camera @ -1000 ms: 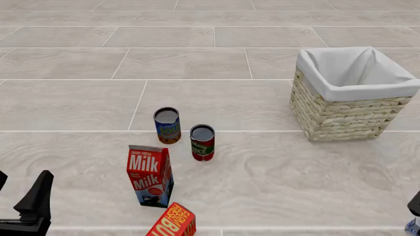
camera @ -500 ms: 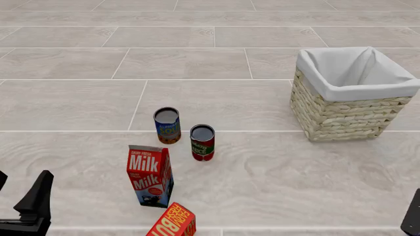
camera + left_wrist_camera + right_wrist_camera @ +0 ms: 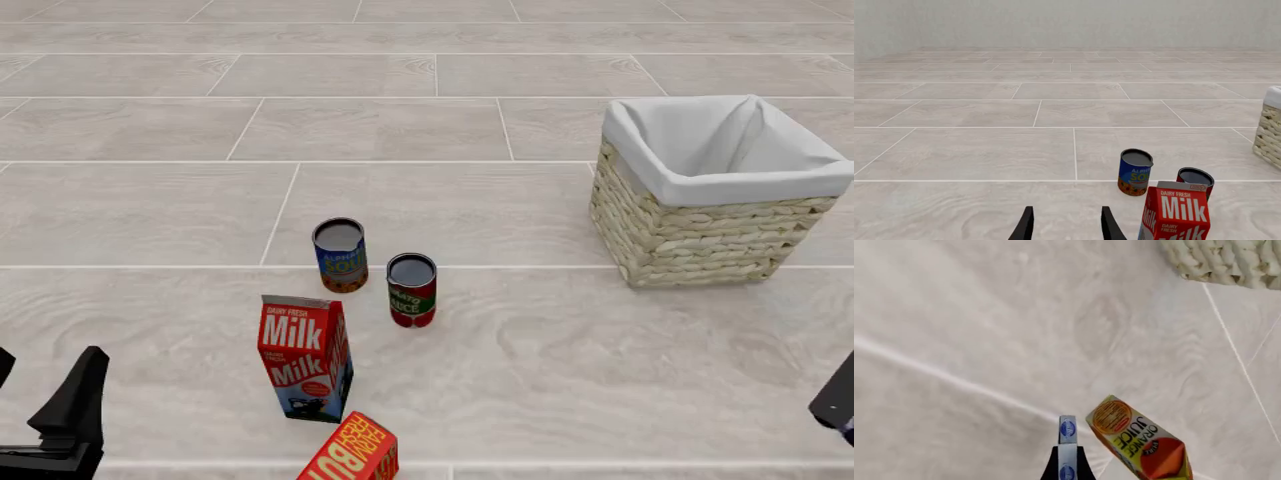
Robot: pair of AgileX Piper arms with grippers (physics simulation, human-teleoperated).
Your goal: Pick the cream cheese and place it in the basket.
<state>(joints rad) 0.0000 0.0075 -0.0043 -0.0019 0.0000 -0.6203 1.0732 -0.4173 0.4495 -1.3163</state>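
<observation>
In the right wrist view the cream cheese (image 3: pixel 1067 432), a thin pale blue and white box seen edge-on, sits between the fingers of my right gripper (image 3: pixel 1067 465), which is shut on it. In the front view the right gripper (image 3: pixel 837 398) shows only at the right edge, low and nearer than the basket. The wicker basket (image 3: pixel 707 235) with its white lining stands at the right; its corner also shows in the right wrist view (image 3: pixel 1221 262). My left gripper (image 3: pixel 1067 225) is open and empty at the near left (image 3: pixel 67 415).
A Milk carton (image 3: pixel 306 357), a blue can (image 3: pixel 340 255) and a red can (image 3: pixel 411 290) stand left of centre. A red-orange box (image 3: pixel 352 452) lies at the near edge. An orange juice carton (image 3: pixel 1137 445) lies beside the right gripper.
The right gripper has risen at the front view's right edge, and the pale blue box that showed below it in the corner has left that spot. The left arm has not moved.
</observation>
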